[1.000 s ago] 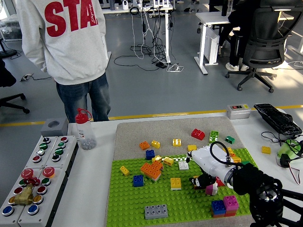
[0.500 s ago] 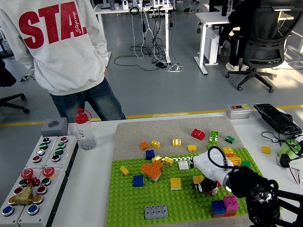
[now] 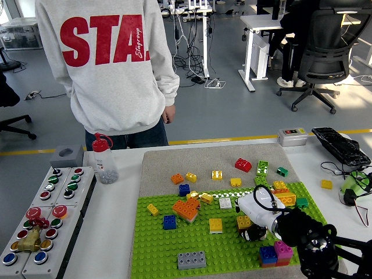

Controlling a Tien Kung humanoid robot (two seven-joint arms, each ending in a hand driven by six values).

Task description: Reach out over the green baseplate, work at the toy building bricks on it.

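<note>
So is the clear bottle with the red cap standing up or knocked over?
Standing up. The clear plastic bottle rests on its base on the white table, its red cap pointing upward.

A green baseplate is seen on the white table, strewn with toy bricks, among them an orange brick, a blue brick, a yellow brick and a grey brick. The right hand is held low over the plate's right part, its fingers curled beside a small yellow brick, though a grasp cannot be made out. A person in a grey sweatshirt is seen at the far side, and a bottle with a red cap and a button panel are set on the left.
</note>
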